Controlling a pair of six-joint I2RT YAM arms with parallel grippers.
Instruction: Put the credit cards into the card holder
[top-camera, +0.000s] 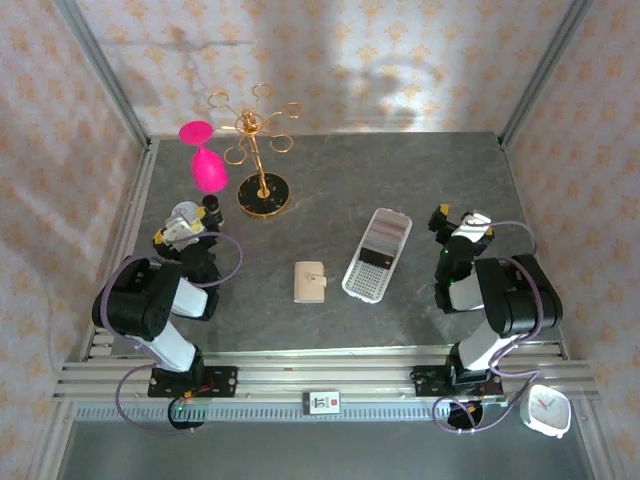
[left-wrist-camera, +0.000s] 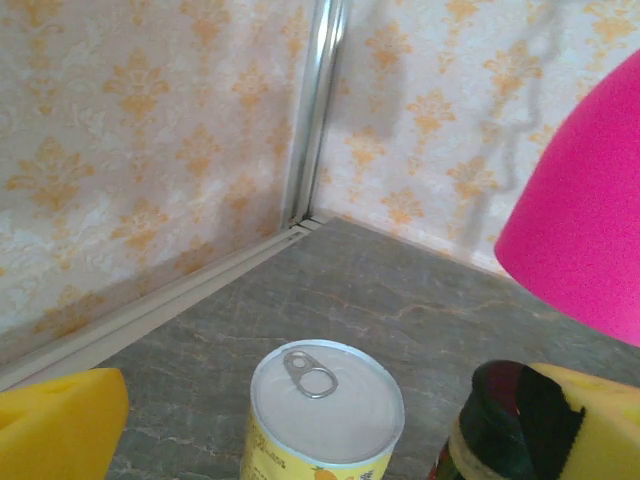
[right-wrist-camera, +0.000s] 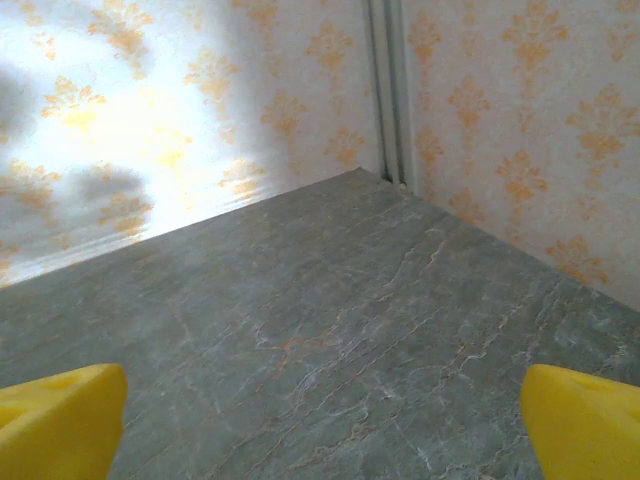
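Both released: left fingers, right fingers. The credit cards, in a tray, lie left of the right fingers — best pinched singly by an edge; card holder further left.

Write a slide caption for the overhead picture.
Left tool and right tool, both open, flank a beige rectangular card holder and a white perforated plastic basket of flat credit cards.

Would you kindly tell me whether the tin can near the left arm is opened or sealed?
Sealed: the can stands upright, its silver top whole, with the pull tab lying flat on it.
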